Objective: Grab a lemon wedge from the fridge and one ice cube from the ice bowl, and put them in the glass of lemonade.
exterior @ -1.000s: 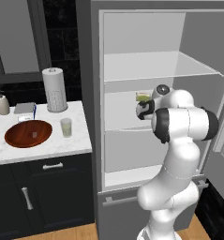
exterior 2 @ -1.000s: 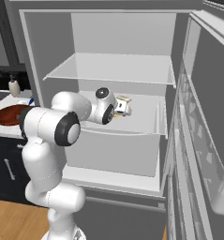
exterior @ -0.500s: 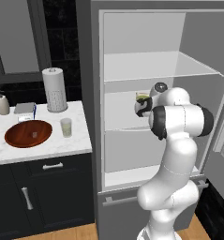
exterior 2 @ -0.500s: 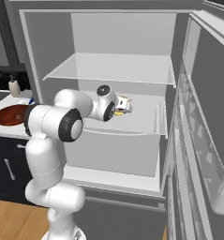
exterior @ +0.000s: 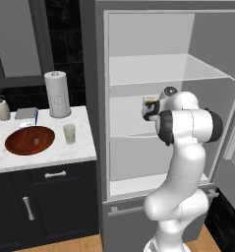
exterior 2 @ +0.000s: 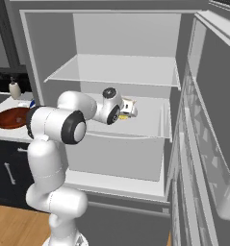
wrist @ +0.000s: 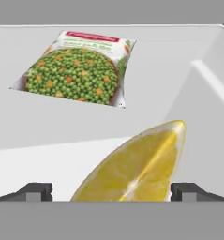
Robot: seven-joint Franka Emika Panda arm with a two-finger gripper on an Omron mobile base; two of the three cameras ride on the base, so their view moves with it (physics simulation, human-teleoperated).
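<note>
Your claw (wrist: 111,191) sits inside the open fridge (exterior: 104,147), at the middle shelf, with its jaws spread wide apart and gripping nothing. The lemon wedge (wrist: 141,168) lies on the white shelf floor right between the two fingertips (wrist: 37,190), close up in the hand view. Behind it rests a bag of peas and carrots (wrist: 78,70). Out on the bench (exterior: 84,147), the glass of lemonade (exterior: 69,133) stands just beside the ice bowl (exterior: 15,146).

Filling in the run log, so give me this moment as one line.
stage: reaching into fridge | gripper: jaws open, either side of lemon wedge, not closed | behind: bag of peas | glass of lemonade: on counter
</note>
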